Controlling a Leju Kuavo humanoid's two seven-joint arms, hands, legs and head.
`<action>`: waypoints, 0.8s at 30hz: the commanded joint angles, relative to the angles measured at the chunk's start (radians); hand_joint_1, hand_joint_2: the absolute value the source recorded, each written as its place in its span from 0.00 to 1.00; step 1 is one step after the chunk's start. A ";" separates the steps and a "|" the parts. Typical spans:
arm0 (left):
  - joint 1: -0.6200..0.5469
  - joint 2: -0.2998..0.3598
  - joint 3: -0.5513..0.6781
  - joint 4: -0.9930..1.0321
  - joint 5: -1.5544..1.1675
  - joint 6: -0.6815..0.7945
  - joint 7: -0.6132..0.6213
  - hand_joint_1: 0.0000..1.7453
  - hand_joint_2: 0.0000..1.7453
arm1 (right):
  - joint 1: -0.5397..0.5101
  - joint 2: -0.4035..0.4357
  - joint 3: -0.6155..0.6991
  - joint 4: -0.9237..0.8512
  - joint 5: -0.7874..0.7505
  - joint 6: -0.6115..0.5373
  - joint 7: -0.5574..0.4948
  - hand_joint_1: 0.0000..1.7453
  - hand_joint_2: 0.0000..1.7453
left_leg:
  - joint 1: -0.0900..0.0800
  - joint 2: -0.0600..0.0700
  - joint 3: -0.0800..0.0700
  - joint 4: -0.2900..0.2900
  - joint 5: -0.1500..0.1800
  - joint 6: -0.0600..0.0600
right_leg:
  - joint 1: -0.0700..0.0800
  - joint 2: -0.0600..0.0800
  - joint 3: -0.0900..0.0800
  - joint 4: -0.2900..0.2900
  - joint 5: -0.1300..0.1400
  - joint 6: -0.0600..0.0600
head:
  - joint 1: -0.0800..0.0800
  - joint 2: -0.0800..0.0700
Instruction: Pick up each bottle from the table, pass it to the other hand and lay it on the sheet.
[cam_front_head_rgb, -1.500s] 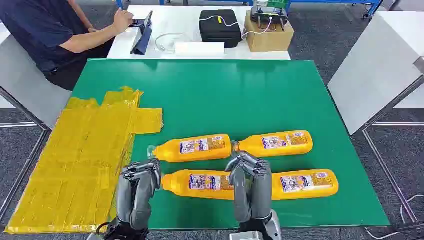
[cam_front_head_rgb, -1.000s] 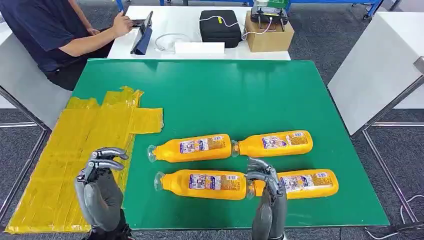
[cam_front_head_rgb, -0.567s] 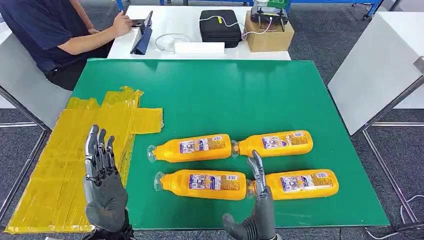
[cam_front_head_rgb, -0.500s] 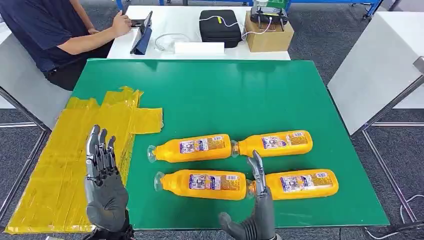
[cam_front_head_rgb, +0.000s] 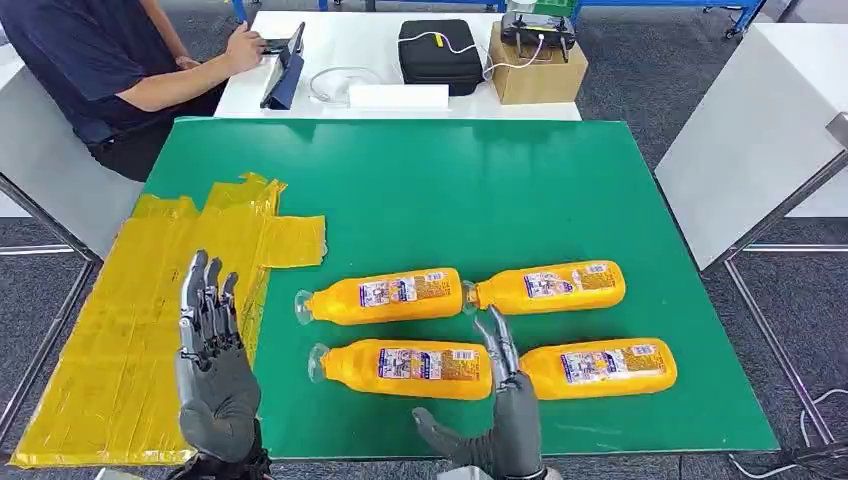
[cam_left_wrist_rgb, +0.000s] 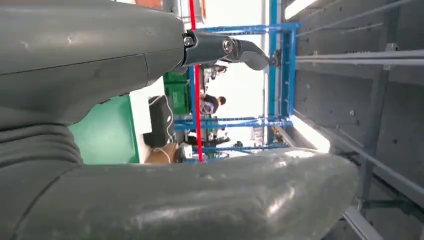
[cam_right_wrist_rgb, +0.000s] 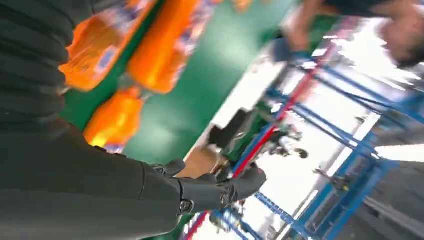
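Both robot hands are now spread wide and hold nothing. A little while ago they were curled up close together over the bottles in the low middle of the picture. Now they have moved apart and their fingers point up. The left robot hand (cam_front_head_rgb: 213, 375) is at the lower left, over the edge where the yellow sheet (cam_front_head_rgb: 150, 320) meets the green counter (cam_front_head_rgb: 450, 190). The right robot hand (cam_front_head_rgb: 495, 420) is at the bottom middle, and its fingertips reach just past the gap between the two nearer bottles.

I think this means no bottle has been picked up yet. The job looks like it is only starting, and the right robot hand seems ready to reach for a bottle.

All four orange bottles lie on their sides on the counter, in two rows, and have not moved. The far left bottle (cam_front_head_rgb: 385, 295) and the far right bottle (cam_front_head_rgb: 548, 287) lie end to end. The near left bottle (cam_front_head_rgb: 400, 368) and the near right bottle (cam_front_head_rgb: 600, 368) lie end to end too. Each one looks full of orange drink. None is on the sheet, which lies at the left of the picture.

Past the counter, a white table (cam_front_head_rgb: 390, 70) holds a shut black case (cam_front_head_rgb: 438, 55) and a brown box (cam_front_head_rgb: 535, 70) with a device sitting on top. A person (cam_front_head_rgb: 110, 70) sits at the upper left.
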 joint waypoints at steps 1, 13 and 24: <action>-0.033 -0.013 0.051 0.100 0.003 -0.047 0.003 0.00 0.00 | -0.067 -0.041 0.134 0.157 0.219 -0.055 0.227 0.00 1.00 | 0.000 0.000 0.004 -0.002 0.000 0.000 | 0.000 0.000 0.004 -0.002 0.000 -0.001 | 0.000 0.000; -0.073 -0.024 0.035 0.160 -0.003 -0.118 0.003 0.00 0.00 | -0.156 -0.051 0.160 0.230 0.322 0.036 0.392 0.00 1.00 | -0.002 0.002 0.007 -0.004 0.000 0.001 | -0.001 0.000 0.006 -0.002 0.000 -0.001 | 0.000 0.000; -0.088 -0.026 0.036 0.171 0.005 -0.131 0.003 0.00 0.00 | -0.166 -0.059 0.165 0.264 0.314 0.079 0.421 0.00 1.00 | -0.001 0.000 0.006 -0.004 0.000 0.001 | -0.001 -0.001 0.006 -0.002 -0.001 -0.001 | 0.000 0.000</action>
